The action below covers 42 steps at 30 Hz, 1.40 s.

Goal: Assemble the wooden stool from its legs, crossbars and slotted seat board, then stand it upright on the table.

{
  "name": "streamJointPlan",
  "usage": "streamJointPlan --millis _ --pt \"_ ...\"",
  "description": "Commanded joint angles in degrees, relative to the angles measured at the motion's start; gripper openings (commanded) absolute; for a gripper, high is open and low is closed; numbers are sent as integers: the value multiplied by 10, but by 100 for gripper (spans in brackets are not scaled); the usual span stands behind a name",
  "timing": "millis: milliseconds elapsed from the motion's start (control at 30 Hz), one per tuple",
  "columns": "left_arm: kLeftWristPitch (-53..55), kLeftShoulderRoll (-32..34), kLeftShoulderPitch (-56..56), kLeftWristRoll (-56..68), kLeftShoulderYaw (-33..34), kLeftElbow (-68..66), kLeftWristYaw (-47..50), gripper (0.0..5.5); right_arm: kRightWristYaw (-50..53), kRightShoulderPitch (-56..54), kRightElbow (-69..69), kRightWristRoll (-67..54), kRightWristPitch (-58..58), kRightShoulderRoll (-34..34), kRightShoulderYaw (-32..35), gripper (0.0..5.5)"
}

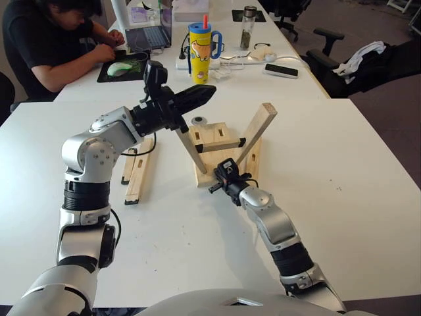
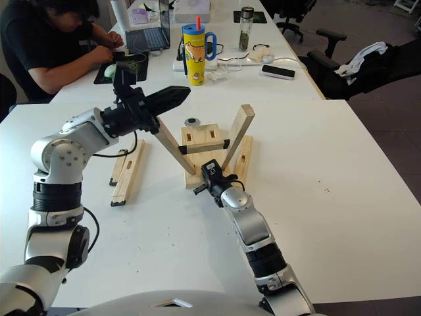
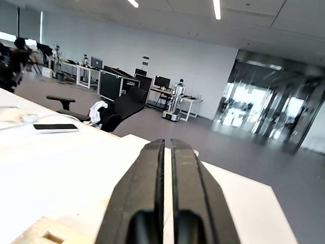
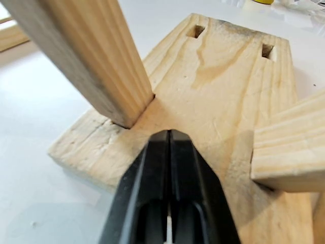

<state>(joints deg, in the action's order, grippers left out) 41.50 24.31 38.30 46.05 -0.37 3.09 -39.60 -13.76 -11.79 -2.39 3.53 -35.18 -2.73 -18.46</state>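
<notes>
The slotted seat board (image 1: 214,135) lies flat mid-table. Two wooden legs stand slanted in it, the left leg (image 1: 192,150) and the right leg (image 1: 258,131), joined by a pale wooden crossbar (image 1: 223,144). My right gripper (image 4: 169,133) is shut and empty, its tips resting low on the seat board (image 4: 228,76) between the two leg bases, close to the left leg (image 4: 86,56). My left gripper (image 1: 207,93) is shut and empty, held in the air above the left leg's upper end and pointing right. Its fingers (image 3: 152,168) close on nothing.
A second pair of legs (image 1: 140,172) lies flat on the table to the left. A small round grey object (image 1: 198,120) sits behind the seat board. On the far table stand a yellow cup (image 1: 200,49) and a phone (image 1: 281,70). Bare table lies right and front.
</notes>
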Motion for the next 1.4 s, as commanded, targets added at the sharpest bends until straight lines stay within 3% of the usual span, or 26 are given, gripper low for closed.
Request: streamJointPlan --millis 33,133,367,433,600,667,900,1000,1200,1400 --pt "2 -21 -80 -93 -70 -50 47 1 -13 42 59 -6 -52 1 -18 0" --pt "-55 -51 -1 -55 11 -43 62 1 -15 39 64 -6 -51 0 -17 0" --pt "-79 -42 201 107 204 0 138 1 -13 41 66 -8 -51 -3 -9 0" --pt "-43 -32 186 98 179 9 145 1 -11 44 64 -9 -51 -2 -8 0" --pt "81 -15 -113 -45 -86 29 194 1 -11 42 62 -8 -54 0 -12 0" --pt "75 -26 -175 -86 -119 11 218 1 -13 36 67 -8 -55 0 -11 0" --pt "-147 -93 -13 -159 3 16 271 1 -24 20 86 -9 -46 -6 -10 0" --pt "-208 -111 4 -179 42 54 303 1 -28 16 91 -8 -30 -6 -13 0" --pt "-251 -90 -120 -281 97 103 376 1 -43 25 6 -49 88 4 27 0" --pt "-208 -90 -258 -308 79 133 363 1 -112 3 -84 -78 64 -61 50 0"
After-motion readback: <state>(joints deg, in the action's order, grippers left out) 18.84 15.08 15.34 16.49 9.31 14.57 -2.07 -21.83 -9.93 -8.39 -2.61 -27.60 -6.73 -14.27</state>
